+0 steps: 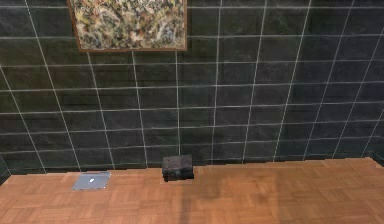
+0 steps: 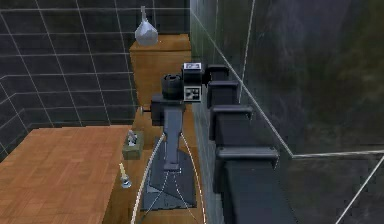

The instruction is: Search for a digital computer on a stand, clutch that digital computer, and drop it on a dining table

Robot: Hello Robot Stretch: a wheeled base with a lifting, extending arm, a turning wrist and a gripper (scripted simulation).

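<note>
In the arm side view the dark arm (image 2: 235,140) runs up along the tiled wall to two white marked squares. Left of them is my gripper (image 2: 166,92). A long grey, flat-sided thing (image 2: 170,165), part of my own arm, stretches from the gripper down to the bottom edge, over a low wooden top (image 2: 118,205). The gripper is empty. Beyond the gripper stands a taller wooden stand (image 2: 160,62) with a grey vase (image 2: 147,30) on top.
Two small objects (image 2: 130,146) (image 2: 124,178) sit on the low wooden top. In the forward view a dark tiled wall (image 1: 250,90) with a framed painting (image 1: 128,22) closes the way. A small dark box (image 1: 178,167) and a flat pale-blue thing (image 1: 91,181) lie on the wooden floor.
</note>
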